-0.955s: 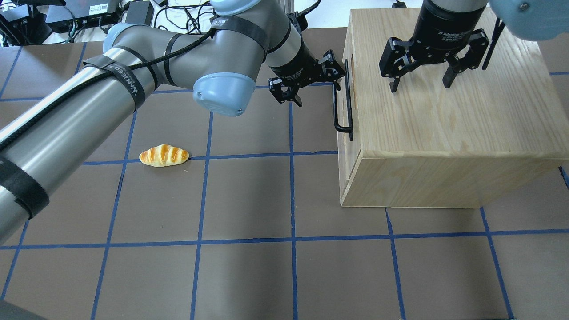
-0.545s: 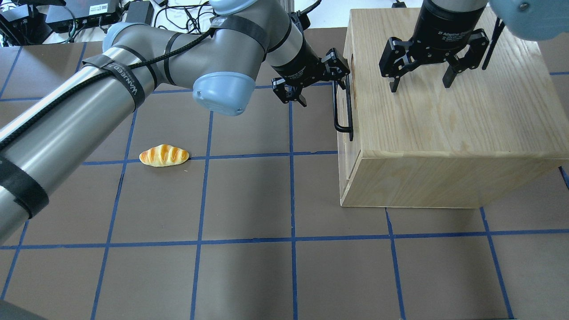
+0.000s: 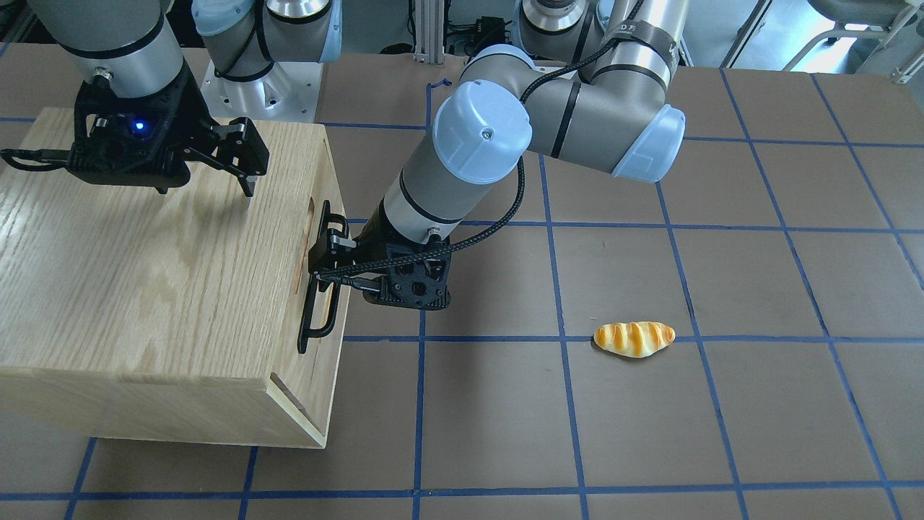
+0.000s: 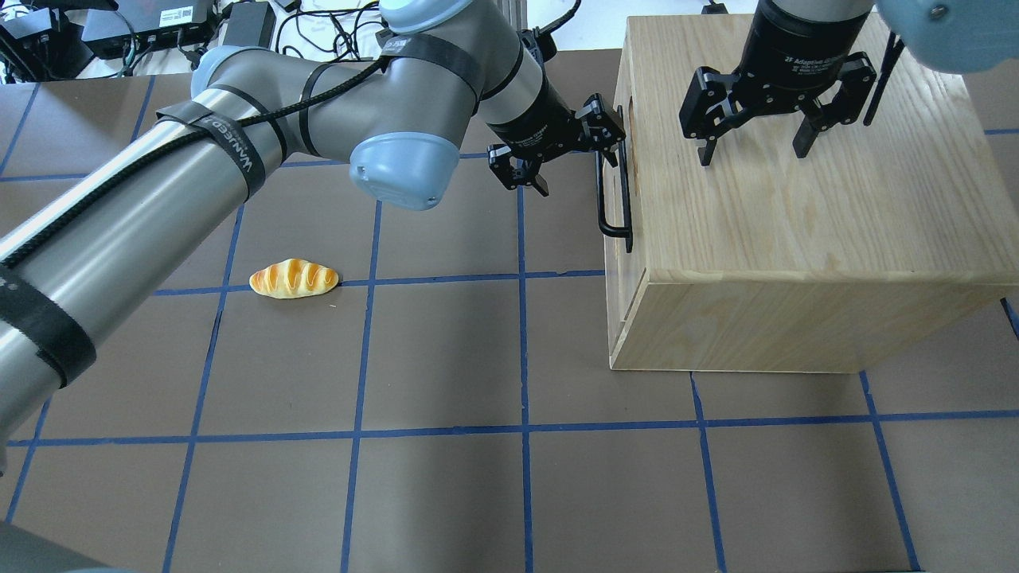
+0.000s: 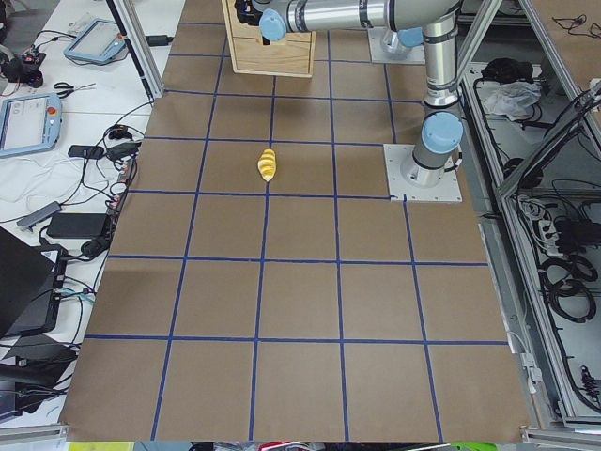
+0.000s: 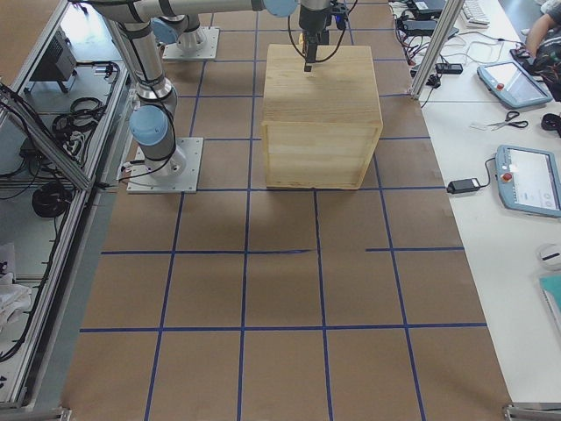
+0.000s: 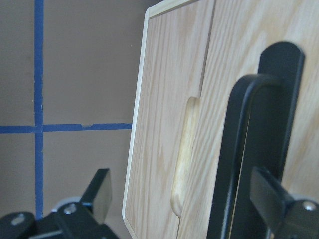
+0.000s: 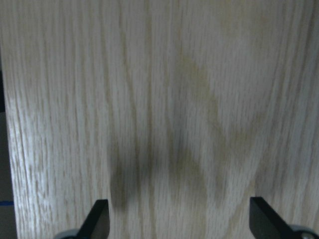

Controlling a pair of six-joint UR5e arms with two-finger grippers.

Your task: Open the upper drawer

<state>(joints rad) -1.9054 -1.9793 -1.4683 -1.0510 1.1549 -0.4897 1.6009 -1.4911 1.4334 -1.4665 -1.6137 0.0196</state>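
Observation:
The upper drawer (image 7: 244,40) is the pale-wood front panel on the oak cabinet (image 4: 796,223), with an oblong slot (image 7: 183,154) and a long black bar handle (image 4: 601,191). The drawer front sits flush with the cabinet. My left gripper (image 4: 577,167) is open at the handle's far end. In the left wrist view the handle (image 7: 239,164) stands between its fingers (image 7: 271,204), close to the right one. My right gripper (image 4: 752,155) is open and empty, just above the cabinet's top (image 8: 164,99).
A toy bread roll (image 4: 294,278) lies on the brown mat to the left of the cabinet in the top view, and to its right in the front-facing view (image 3: 634,339). Blue tape lines grid the mat. Cables and boxes lie beyond the table's far edge (image 4: 159,24).
My left gripper has hardly moved, and the handle's end lies between its fingers. The drawer and the right gripper have not moved.

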